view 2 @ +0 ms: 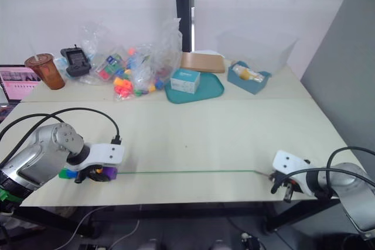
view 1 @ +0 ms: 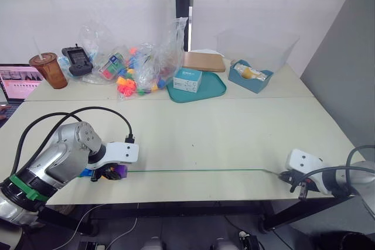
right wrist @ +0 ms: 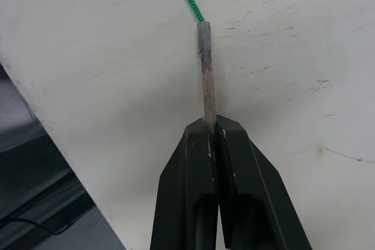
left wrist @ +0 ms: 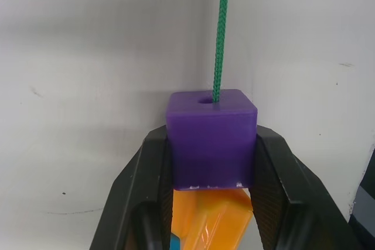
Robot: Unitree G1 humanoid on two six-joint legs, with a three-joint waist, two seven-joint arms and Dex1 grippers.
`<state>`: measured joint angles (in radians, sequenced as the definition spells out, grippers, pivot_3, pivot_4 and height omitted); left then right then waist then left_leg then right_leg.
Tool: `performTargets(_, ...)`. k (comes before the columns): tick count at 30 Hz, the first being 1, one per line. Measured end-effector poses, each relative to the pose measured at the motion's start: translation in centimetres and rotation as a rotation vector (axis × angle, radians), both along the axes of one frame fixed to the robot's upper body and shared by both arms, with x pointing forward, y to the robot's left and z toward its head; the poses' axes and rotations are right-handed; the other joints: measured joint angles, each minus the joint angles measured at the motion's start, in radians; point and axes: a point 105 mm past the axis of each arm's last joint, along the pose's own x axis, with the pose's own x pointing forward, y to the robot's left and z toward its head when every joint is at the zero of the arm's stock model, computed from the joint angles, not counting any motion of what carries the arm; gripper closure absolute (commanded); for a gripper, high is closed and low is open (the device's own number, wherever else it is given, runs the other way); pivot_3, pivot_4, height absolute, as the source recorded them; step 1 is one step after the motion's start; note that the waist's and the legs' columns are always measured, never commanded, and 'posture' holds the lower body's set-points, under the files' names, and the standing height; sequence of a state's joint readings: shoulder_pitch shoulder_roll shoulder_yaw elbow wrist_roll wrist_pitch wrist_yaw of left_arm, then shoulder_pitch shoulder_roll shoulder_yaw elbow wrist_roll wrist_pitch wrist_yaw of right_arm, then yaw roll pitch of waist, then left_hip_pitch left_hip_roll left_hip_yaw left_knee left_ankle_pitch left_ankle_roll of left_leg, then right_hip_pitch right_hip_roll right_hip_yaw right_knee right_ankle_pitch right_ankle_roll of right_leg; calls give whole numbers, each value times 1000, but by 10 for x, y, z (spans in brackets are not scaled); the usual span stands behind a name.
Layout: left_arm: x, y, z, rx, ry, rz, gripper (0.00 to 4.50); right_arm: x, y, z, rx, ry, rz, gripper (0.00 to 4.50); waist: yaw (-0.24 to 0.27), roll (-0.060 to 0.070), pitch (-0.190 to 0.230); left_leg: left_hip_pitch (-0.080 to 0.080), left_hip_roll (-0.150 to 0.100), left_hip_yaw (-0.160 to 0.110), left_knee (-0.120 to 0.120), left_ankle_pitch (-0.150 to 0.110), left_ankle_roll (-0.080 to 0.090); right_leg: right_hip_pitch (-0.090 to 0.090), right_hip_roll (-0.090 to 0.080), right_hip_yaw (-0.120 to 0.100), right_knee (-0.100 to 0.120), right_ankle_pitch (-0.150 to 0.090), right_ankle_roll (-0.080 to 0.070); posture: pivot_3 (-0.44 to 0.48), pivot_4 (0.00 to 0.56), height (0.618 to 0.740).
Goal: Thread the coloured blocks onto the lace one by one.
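A purple block (left wrist: 211, 136), threaded on the green lace (view 1: 199, 171) with an orange-yellow block (left wrist: 208, 221) just behind it, sits clamped in the left claw (left wrist: 211, 162) near the counter (view 1: 222, 133) front edge, while the right claw (right wrist: 214, 130) pinches the lace's stiff tip (right wrist: 206, 80).

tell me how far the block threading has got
Done: the green cord runs into the small purple plastic cube, with an orange-yellow cube behind it.
In hand: the left gripper clamps the purple cube; the right gripper pinches the cord's stiff tip.
Left: can't tell how many remain.
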<state>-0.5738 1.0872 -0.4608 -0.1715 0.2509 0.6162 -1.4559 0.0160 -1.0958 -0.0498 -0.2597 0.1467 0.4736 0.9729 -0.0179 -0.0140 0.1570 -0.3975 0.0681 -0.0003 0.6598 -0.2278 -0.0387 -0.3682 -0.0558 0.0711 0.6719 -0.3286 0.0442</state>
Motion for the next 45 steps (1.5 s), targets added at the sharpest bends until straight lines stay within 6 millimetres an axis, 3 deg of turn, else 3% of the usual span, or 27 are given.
performTargets(3, -2, 2, -1, -1, -3, 10, 3284, 1, 11, -2, 26, -15, 4, 4500, -5, 0, -1, 1, 0, 0, 0, 0, 0, 1, 0, 1, 0, 0, 0, 0, 150, 740)
performTargets(8, -8, 5, -11, -35, -25, 87, 3284, 0, 64, -10, 136, -12, 72, 4500, -15, 6, -7, 10, 0, 0, -4, 0, 0, 9, 1, 1, -2, -1, -1, 0, 150, 740)
performTargets(13, -11, 1, -15, -40, -57, 89, 3284, 10, 83, -20, 155, 11, 48, 4500, -18, -1, -22, 22, 0, 1, -14, 0, 0, 17, 0, 1, -8, -2, -2, 0, 150, 740)
performTargets(15, -11, 0, -16, -46, -74, 84, 2255, 10, 82, -24, 143, 28, 38, 3857, -16, -4, -29, 23, 0, 2, -15, 0, 0, 18, 0, 1, -9, -2, -2, 0, 150, 740)
performTargets(22, -7, 0, -6, -125, -124, 100, 0, 20, 72, -18, 149, -36, 12, 1504, -1, -18, -35, 19, 1, 2, -16, 0, 0, 15, 0, 1, -10, -2, -3, 0, 150, 740)
performTargets(26, -16, -10, 11, -320, -130, 139, 0, 15, 65, -8, 219, -49, 3, 160, 5, -22, -28, 3, 1, 1, -16, 0, 0, 0, 0, 0, -9, -2, -4, 0, 150, 740)
performTargets(31, -27, -12, 69, -666, -256, 196, 0, 13, 66, 20, 432, -104, -17, 33, 7, -15, -22, -8, 0, 1, -13, 0, 0, -10, -2, -1, -8, -2, -3, 0, 150, 740)
performTargets(33, -34, -6, 78, -802, -323, 255, 0, 14, 62, 32, 527, -157, -55, 33, 6, -14, -22, -8, 0, 1, -13, 0, 0, -10, -2, -1, -8, -2, -3, 0, 150, 740)
performTargets(39, -67, 35, 62, -1069, -412, 526, 0, 10, 34, 29, 626, -206, -233, 33, 1, -14, -21, -6, 0, 1, -14, 0, 0, -9, -2, 0, -8, -2, -3, 0, 150, 740)
performTargets(43, -103, 81, 27, -1039, -451, 758, 0, 2, 7, 19, 656, -226, -347, 33, 0, -14, -21, -2, 0, 1, -15, 0, 0, -4, -3, 0, -10, -2, -4, 0, 150, 740)
performTargets(45, -114, 104, 23, -1023, -508, 848, 0, -4, -8, 8, 641, -215, -393, 33, 8, -17, -20, 0, 0, 0, -15, 0, -1, -2, -3, -3, -9, -2, -4, 0, 150, 740)
